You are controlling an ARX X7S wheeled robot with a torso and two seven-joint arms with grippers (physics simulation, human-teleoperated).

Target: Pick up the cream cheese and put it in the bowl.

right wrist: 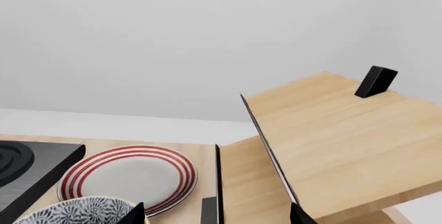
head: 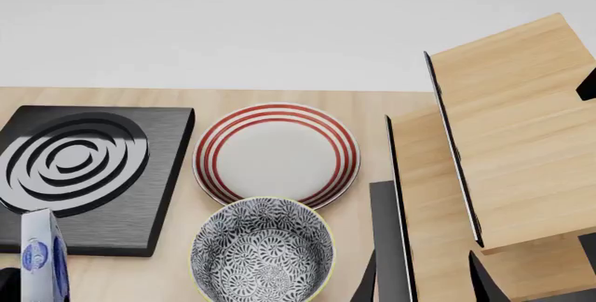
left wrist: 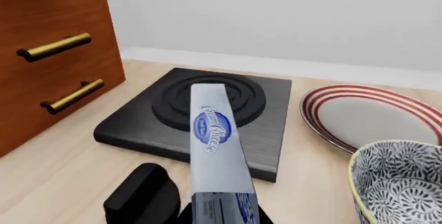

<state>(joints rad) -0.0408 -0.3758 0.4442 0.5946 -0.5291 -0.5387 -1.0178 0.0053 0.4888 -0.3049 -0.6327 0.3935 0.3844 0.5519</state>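
A pale wood table (head: pixel 279 96) sits by a plain white wall. Far left there's a black burner (head: pixel 88 173) w/ round rings. Just right of it is a white plate (head: pixel 276 154) w/ red rings. Near side of the plate, just touching its edge in the head view, is the bowl (head: pixel 262 250), fine black and white net pattern w/ a yellow rim. It has nothing in it.

The cream cheese (left wrist: pixel 219 141) is up off the table, at the near left, over the near edge of the burner. It's left of the bowl, not in it. The left gripper (left wrist: pixel 224 214) holds the box by its near end; black fingers (left wrist: pixel 142 195) show on each side of it, but only partly, so the grip is prob. tight, can't see it all.

A brown drawer unit (left wrist: pixel 48 53) w/ gold handles stands far left of the burner. A light wood rack (head: pixel 507 155) fills the right side. The right gripper isn't seen well; can't tell if it's open or closed.
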